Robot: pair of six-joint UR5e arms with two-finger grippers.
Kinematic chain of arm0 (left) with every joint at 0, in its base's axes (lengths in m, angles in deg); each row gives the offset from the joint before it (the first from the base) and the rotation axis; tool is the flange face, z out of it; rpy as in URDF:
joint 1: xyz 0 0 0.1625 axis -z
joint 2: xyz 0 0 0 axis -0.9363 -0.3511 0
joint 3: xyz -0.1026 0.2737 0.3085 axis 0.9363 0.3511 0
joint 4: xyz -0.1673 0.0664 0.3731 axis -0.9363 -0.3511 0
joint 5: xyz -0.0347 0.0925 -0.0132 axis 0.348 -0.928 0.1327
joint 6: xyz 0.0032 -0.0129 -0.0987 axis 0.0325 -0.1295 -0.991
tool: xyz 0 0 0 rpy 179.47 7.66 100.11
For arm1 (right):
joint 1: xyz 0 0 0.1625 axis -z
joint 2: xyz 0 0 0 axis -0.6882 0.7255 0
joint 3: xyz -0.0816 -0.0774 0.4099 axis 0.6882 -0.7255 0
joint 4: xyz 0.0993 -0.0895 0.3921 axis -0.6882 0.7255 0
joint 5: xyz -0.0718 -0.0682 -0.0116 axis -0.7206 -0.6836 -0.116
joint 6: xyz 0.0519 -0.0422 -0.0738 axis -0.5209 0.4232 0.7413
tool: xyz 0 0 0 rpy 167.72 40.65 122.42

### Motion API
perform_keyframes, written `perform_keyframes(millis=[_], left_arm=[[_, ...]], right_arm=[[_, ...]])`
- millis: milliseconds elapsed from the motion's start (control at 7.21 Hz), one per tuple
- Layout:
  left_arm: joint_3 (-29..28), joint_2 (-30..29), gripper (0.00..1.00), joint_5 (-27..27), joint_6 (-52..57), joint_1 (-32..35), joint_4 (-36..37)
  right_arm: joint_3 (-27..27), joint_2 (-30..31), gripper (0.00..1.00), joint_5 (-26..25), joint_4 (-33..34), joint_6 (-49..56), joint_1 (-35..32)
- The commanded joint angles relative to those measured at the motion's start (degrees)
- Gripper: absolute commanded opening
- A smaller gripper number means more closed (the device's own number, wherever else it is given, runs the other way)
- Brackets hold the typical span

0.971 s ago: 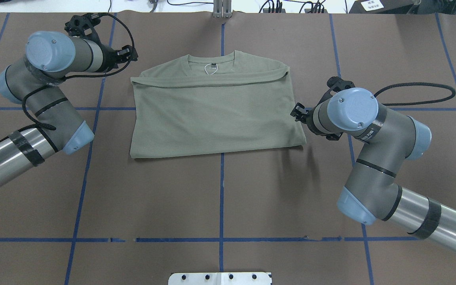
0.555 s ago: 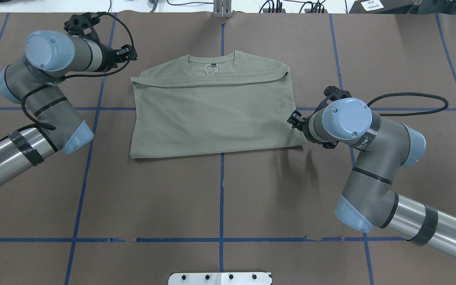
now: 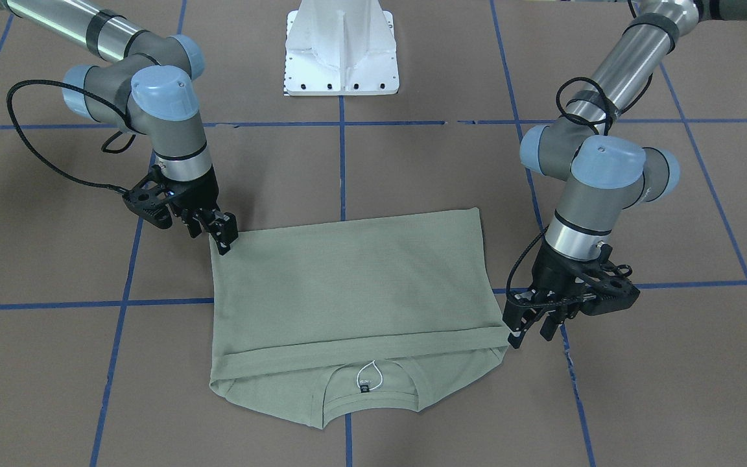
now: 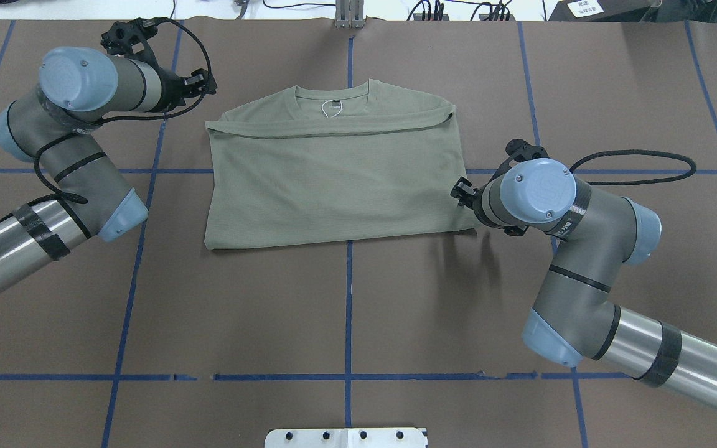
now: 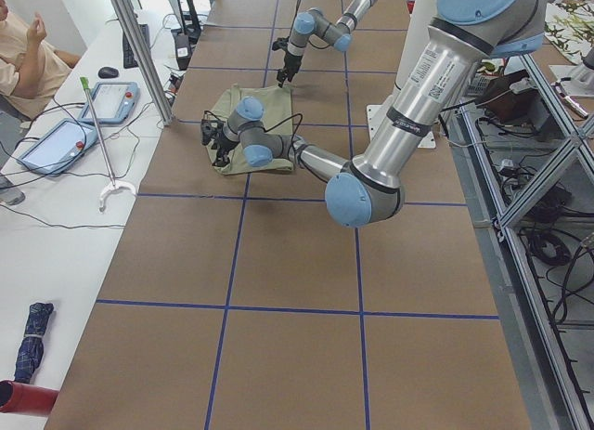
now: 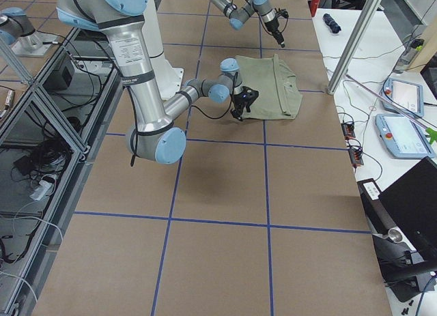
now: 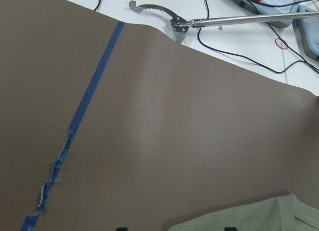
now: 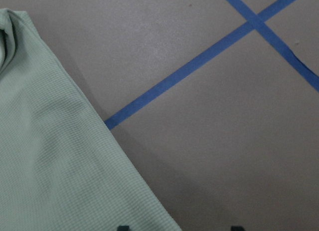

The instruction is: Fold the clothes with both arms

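Across the desk [image 3: 412, 168] from the robot, the front-facing camera shows the sage-green shirt [image 3: 347, 285] lying folded flat with its collar [image 3: 367, 395] toward the lens. The right claw [image 3: 221, 237] is at the corner nearest the robot, and the left claw [image 3: 529, 329] is just beside the folded edge near the collar. Both are released and hold nothing. A pinch here could take only the top layer and pull the fold open.

From overhead, the left claw [image 4: 200, 84] and right claw [image 4: 460, 190] sit by diagonally opposite corners of the shirt [image 4: 333, 180], so an uneven lift would likely drag it askew.

From the desk's left end, the near arm's claw [image 5: 215, 142] hangs by the shirt [image 5: 264, 100], too small to judge.

From the right end, the near claw [image 6: 239, 111] meets the shirt [image 6: 273, 84] at its edge, again too small to read.

The left wrist camera catches only a corner of cloth [image 7: 259, 218] between its spread jaws, so closing may grab bare desk instead.

The right wrist camera shows the shirt's edge [image 8: 50, 166] running between spread jaws, where a shallow bite could slip off.
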Motion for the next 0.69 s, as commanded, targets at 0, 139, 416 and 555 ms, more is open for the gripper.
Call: perform_keyframes(millis=[0,139,416,555], left_arm=[[0.2,0.0,0.71,0.0,0.0,0.1,0.1],[0.2,0.0,0.71,0.0,0.0,0.1,0.1],[0.1,0.1,0.71,0.0,0.0,0.1,0.2],[0.1,0.1,0.71,0.0,0.0,0.1,0.2]], right_arm=[[-0.2,-0.1,0.65,-0.9,0.0,-0.9,1.0],[-0.2,-0.1,0.48,-1.1,0.0,-0.9,1.0],[-0.2,0.0,0.0,-1.3,0.0,-0.9,1.0],[-0.1,0.1,0.0,-1.3,0.0,-0.9,1.0]])
